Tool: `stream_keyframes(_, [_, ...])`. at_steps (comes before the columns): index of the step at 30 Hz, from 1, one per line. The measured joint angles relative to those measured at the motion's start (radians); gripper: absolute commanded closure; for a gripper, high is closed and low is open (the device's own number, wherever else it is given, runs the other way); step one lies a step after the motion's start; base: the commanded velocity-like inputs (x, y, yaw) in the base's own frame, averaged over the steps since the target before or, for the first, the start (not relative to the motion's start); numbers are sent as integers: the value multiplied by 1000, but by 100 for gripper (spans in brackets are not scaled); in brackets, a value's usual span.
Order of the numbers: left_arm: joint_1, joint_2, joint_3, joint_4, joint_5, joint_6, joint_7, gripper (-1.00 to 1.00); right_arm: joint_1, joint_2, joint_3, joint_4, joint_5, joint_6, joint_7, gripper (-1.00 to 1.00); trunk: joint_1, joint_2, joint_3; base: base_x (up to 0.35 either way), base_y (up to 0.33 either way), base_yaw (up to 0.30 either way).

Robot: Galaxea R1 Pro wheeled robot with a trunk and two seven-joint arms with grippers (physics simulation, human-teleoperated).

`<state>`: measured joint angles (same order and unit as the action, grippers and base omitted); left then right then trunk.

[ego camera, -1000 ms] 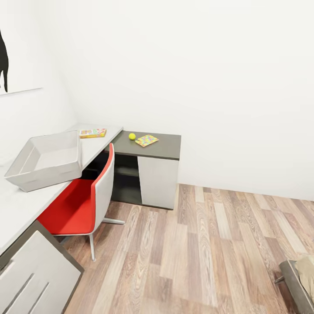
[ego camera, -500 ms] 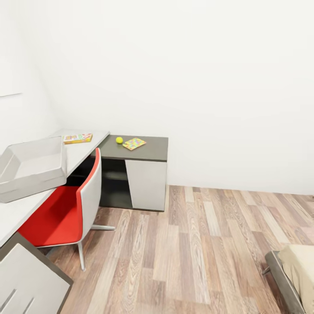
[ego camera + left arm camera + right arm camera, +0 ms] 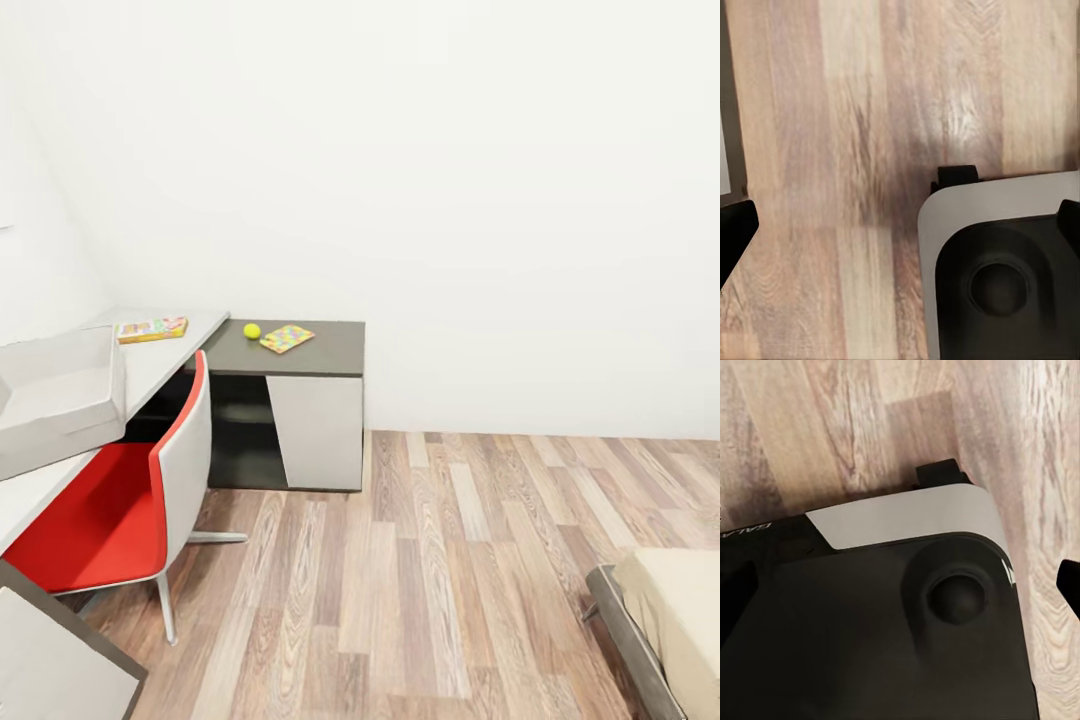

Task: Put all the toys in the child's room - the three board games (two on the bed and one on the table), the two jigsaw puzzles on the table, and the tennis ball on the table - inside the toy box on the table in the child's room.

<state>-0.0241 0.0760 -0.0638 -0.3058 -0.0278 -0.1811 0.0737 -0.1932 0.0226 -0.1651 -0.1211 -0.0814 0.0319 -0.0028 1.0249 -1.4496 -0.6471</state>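
Half the toy box (image 3: 55, 395) is cut off at our left on the table (image 3: 165, 355); board game (image 3: 151, 329), tennis ball (image 3: 252, 331), jigsaw puzzle (image 3: 287, 338) beyond — our grippers are open and empty

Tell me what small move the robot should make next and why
Probably keep turning right toward the bed, whose corner shows at the head view's lower right. The tennis ball, one jigsaw puzzle and one board game lie on the table, out of the toy box. The wrist views face wood floor, with nothing visibly held.
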Motion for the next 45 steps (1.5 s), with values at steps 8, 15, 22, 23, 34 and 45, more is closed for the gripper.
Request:
stream_keyframes(8, [0, 0, 0, 0, 0, 0, 0, -100, 0, 1, 2, 0, 5, 0, 0, -100, 0, 0, 12, 144, 97, -140])
stream_keyframes(15, [0, 0, 3, 0, 0, 1, 0, -100, 0, 4, 3, -3, 5, -7, 0, -100, 0, 0, 23, 24, 16, -140])
stream_keyframes(22, [-22, 0, 14, -32, 7, 29, -1, -100, -25, 8, -4, -15, -2, 10, 2, -100, 0, 0, 33, 3, 2, -137])
stream_keyframes(23, [-34, -2, 14, -41, 8, 44, -1, -100, -35, 7, -5, -17, -2, 20, 2, -100, 0, 0, 35, 1, 0, -125])
stream_keyframes(34, [-272, -30, 26, -229, 28, 448, 3, -100, -186, -1, -7, -276, -44, 350, -4, -100, 0, 0, 52, 0, 0, -107])
stream_keyframes(45, [-296, -43, 37, -478, 54, 760, -85, -100, -177, 4, -17, -828, -114, 739, -3, -100, 0, 0, 66, 0, 0, -88])
